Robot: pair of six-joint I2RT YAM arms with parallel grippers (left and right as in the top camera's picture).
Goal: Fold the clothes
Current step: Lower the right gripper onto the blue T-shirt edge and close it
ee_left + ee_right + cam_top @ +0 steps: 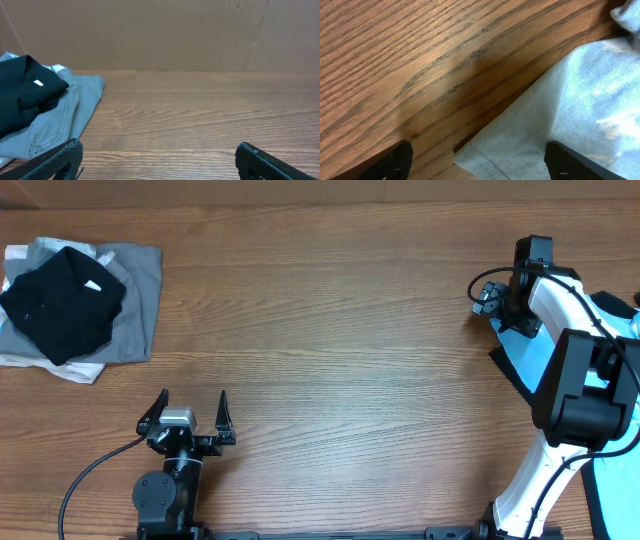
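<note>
Light blue T-shirt (590, 100); black garment (60, 305); grey garment (142, 290).

Light blue T-shirt (516, 352) lies unfolded and rumpled at the right edge, hemmed edge (485, 157) flat on the wood. Black garment (62, 305) sits folded at far left, stacked on a grey garment (142, 295) with white fabric (82, 370) underneath.

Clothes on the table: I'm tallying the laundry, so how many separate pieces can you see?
5: a black one atop a gray one atop a white one, stacked far left; a light blue shirt over another black piece at the right edge. Others may be hidden.
</note>
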